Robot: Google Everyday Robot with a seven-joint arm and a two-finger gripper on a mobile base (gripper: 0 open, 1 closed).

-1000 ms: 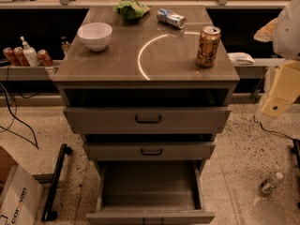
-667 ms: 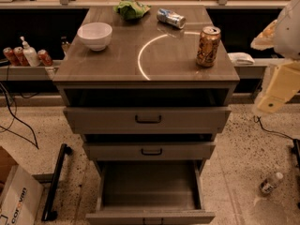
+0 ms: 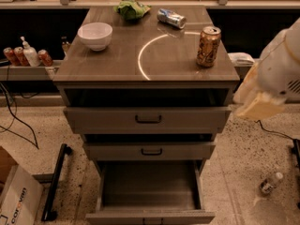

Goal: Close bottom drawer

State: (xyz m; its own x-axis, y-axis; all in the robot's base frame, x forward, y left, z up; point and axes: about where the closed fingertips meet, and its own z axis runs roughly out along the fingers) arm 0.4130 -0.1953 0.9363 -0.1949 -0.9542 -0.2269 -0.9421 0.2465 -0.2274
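The bottom drawer (image 3: 149, 186) of the grey-brown cabinet is pulled far out. Its deep box is empty, and its flat front (image 3: 150, 217) lies at the frame's lower edge, with the handle barely showing. The middle drawer front (image 3: 150, 151) and the top drawer front (image 3: 148, 119) above it stick out a little, each with a black bar handle. My gripper (image 3: 259, 109) hangs at the end of the white arm to the right of the cabinet, level with the top drawer and apart from all drawers.
On the cabinet top (image 3: 117, 60) stand a white bowl (image 3: 95, 35), an upright brown can (image 3: 208, 46), a lying silver can (image 3: 170, 18) and a green bag (image 3: 131, 9). A cardboard box (image 3: 14, 196) and a black bar (image 3: 55, 182) lie on the floor at left, a bottle (image 3: 270, 183) at right.
The arm with the gripper has moved down and to the left, closer to the cabinet's right side. The drawers have not moved.
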